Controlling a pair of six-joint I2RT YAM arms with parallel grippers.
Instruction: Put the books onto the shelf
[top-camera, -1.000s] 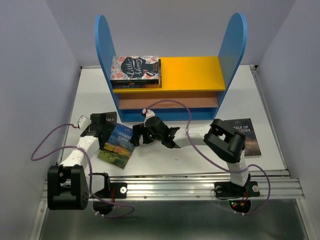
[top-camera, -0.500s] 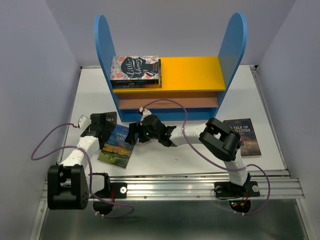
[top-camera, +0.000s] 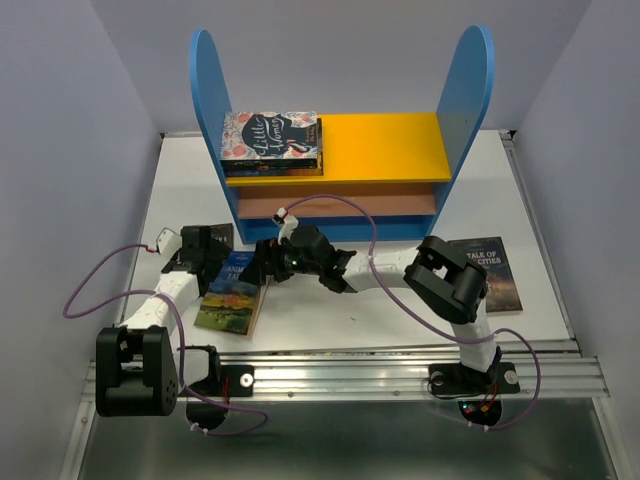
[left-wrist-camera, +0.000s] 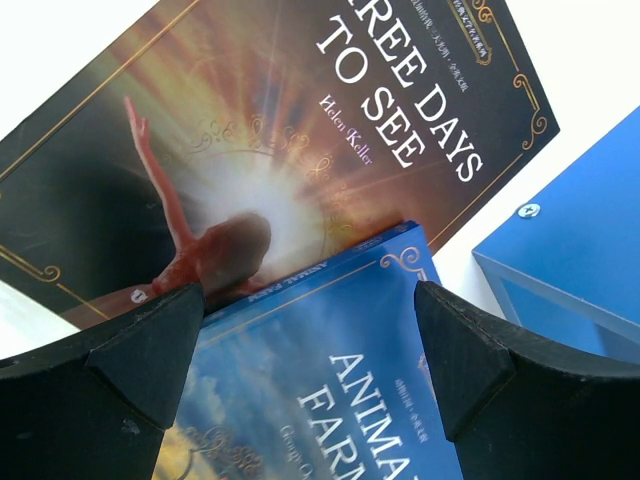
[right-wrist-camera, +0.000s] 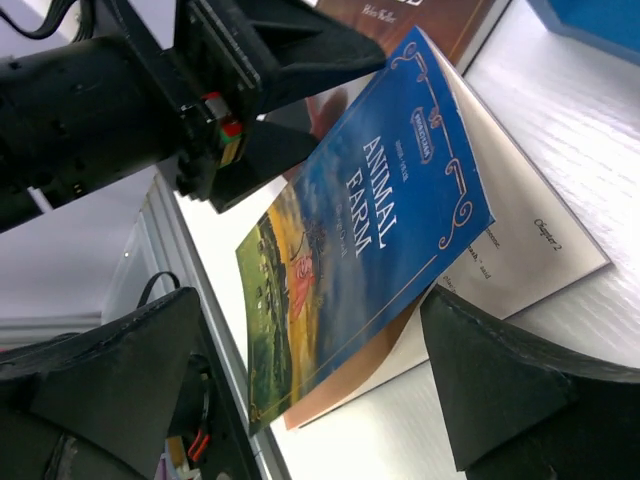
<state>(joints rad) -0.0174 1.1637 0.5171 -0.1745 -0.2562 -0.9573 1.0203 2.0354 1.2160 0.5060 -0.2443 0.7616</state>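
Animal Farm (left-wrist-camera: 330, 390) covers a corner of Three Days to See (left-wrist-camera: 250, 150), whose title the picture edge cuts off.

— How many books lie on the table (top-camera: 400, 312)?
— Three: Animal Farm (top-camera: 230, 298), Three Days to See (left-wrist-camera: 300, 120), Tale of Two Cities (top-camera: 500, 275).
— On the shelf (top-camera: 385, 147)?
— One shelf, one stack (top-camera: 270, 135); at least two books in it.
— Arms?
— Two: the left arm (top-camera: 152, 308), the right arm (top-camera: 450, 285).
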